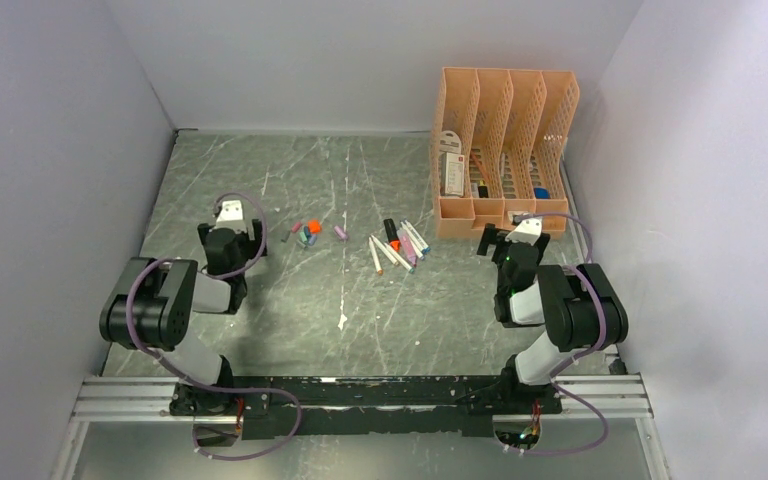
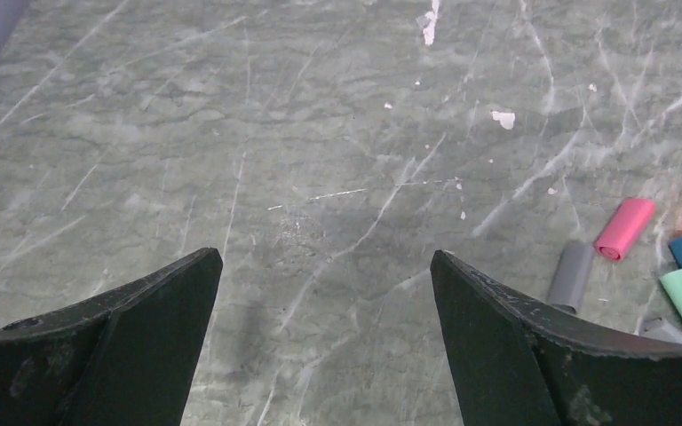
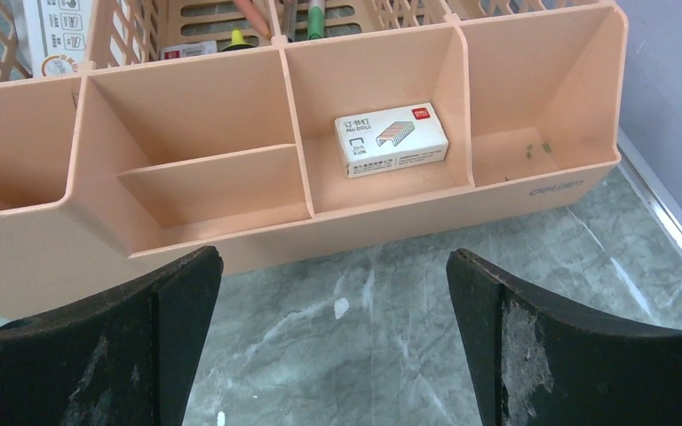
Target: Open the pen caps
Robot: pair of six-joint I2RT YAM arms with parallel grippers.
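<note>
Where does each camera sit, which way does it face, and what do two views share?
Top external: above and behind the robot, looking down at the table; left arm and right arm show.
Left wrist: on the left arm, facing table and loose caps; open left gripper shows.
Right wrist: on the right arm, facing the orange organizer; open right gripper shows.
Shared: top and left wrist both show the caps.

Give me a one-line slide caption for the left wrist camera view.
Left gripper open above the marble table, loose pink, grey, blue, teal and orange pen caps at right.

Marble table (image 1: 290, 310), pens (image 1: 398, 246), pen caps (image 1: 307, 235), organizer (image 1: 501, 215)
</note>
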